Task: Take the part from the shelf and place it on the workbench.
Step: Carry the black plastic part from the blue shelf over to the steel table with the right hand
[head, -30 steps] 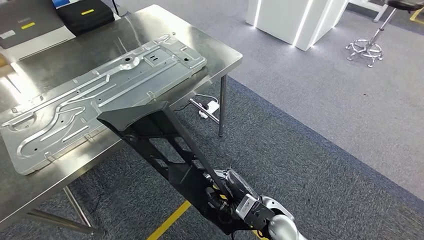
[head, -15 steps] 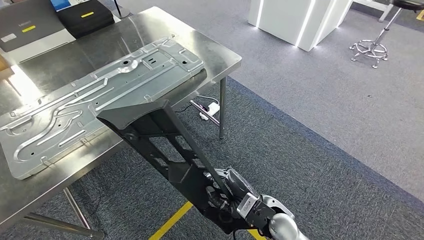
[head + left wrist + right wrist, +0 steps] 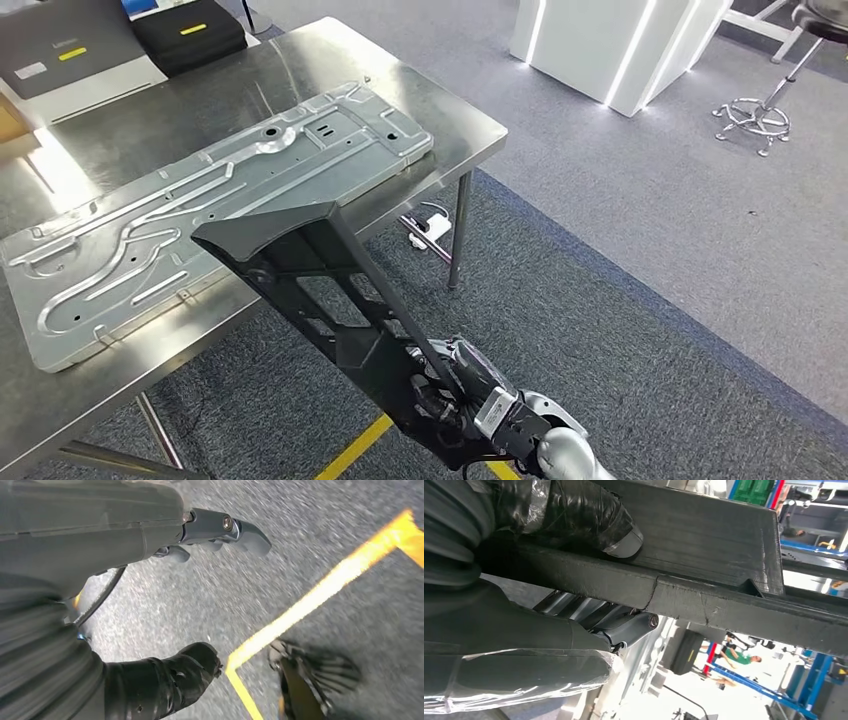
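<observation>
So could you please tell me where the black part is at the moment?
In the head view the black part is held by the right robot hand and reaches up-left, its wide end over the near edge of the steel workbench, beside the grey metal panel.

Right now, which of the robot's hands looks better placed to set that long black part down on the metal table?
The right hand. It already grips the black part, whose far end hangs over the table edge. The left hand hangs over the floor, holding nothing.
</observation>
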